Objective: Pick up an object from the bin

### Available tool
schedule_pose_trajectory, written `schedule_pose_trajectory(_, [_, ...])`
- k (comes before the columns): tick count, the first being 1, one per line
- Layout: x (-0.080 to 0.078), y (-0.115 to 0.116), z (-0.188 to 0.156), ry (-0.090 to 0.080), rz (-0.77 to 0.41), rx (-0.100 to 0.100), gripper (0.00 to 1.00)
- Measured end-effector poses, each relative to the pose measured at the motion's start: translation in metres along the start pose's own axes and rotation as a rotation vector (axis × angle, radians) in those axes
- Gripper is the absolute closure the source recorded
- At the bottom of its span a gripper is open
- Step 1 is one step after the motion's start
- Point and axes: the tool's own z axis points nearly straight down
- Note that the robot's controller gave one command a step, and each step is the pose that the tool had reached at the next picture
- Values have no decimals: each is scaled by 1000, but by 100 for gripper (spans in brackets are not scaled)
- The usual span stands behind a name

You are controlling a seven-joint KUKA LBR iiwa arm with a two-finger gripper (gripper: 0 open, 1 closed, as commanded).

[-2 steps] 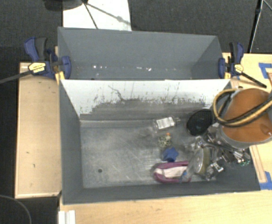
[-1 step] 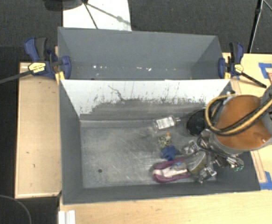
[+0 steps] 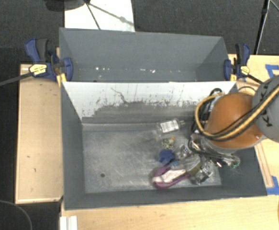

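Edges/room: end effector (image 3: pixel 200 169) low in grey bin (image 3: pixel 115 157), near the floor, hard by front wall and close to right wall, so tight on those 2 sides. Wide bare floor well off to its view-left; sloped back wall well beyond it, w/ scuffed streaks. Orange wrist cover (image 3: pixel 232 121) w/ looped cables just up-right of it, overhanging bin's right part.

Writing: "KU" legible on arm (image 3: pixel 273 110), up-right of end effector; rest cut by frame edge. Any print on the bin items too small to read.

End effector: open or closed, cannot tell; lost among cables and small clutter. Cannot tell if gripping anything. Purple-and-white elongated item (image 3: pixel 169 177) just view-left of it, flat on floor by front wall; near end touching or only just beside, cannot tell which. Small blue item (image 3: pixel 165 155) up-left, just beside the purple one. Tiny dark bit (image 3: pixel 167 140) well off to view-left. Clear silvery packet (image 3: pixel 169 126) furthest off, at foot of back wall
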Motion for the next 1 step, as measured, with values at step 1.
schedule_pose_trajectory(1, [-16, 44, -1, -9, -112, 5, 0])
